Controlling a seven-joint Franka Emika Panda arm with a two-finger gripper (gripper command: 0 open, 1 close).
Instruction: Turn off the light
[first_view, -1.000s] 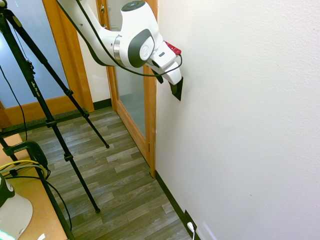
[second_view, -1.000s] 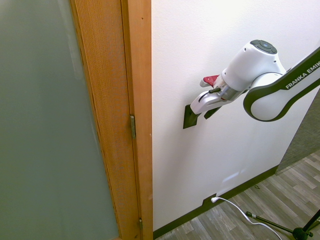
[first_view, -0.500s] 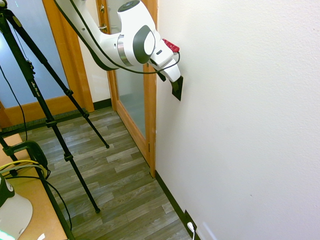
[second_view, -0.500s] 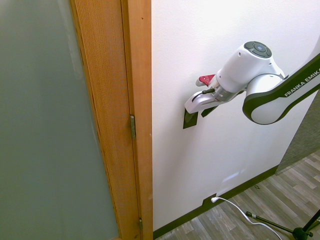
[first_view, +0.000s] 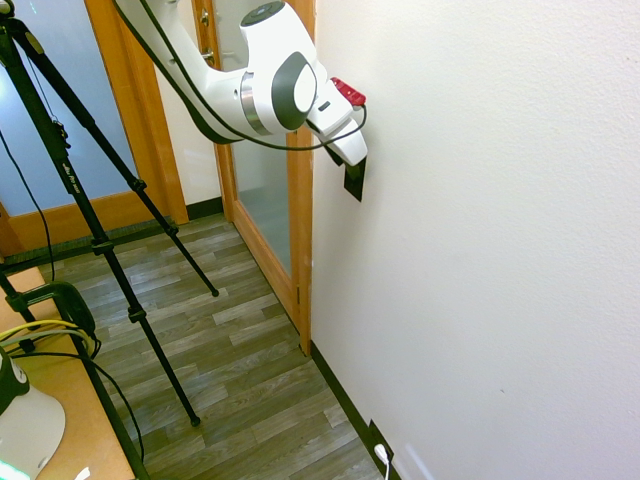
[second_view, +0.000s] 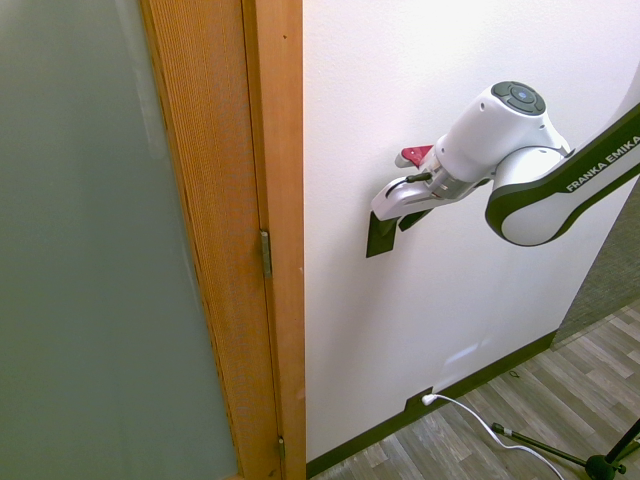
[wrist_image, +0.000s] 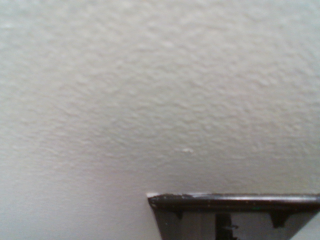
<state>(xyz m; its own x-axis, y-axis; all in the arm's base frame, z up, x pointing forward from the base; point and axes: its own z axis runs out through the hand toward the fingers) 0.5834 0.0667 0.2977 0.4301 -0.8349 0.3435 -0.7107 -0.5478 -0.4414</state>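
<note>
Black switch plate (second_view: 380, 237), small, upright, mounted on white textured wall (second_view: 400, 80) just beside wooden door frame (second_view: 255, 200). White arm's gripper (second_view: 385, 208) is pressed to plate's upper part, covering it; finger spacing cannot be told. Wrist view: plate's dark edge (wrist_image: 235, 201) against wall. Dark outlet (second_view: 420, 403) with white plug sits at baseboard, well below.

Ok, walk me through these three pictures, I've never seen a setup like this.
The white jointed machine is a robot arm. Its gripper is pressed up to a small black switch plate on the white wall; whether its fingers are open or shut cannot be seen, and nothing shows as held. Two pictures come from room cameras on opposite sides: one shows the wood floor, the other the wooden door frame. The third comes from a camera on the arm's wrist: wall up close, with the plate's dark edge. Low down, a white plug sits in an outlet.
</note>
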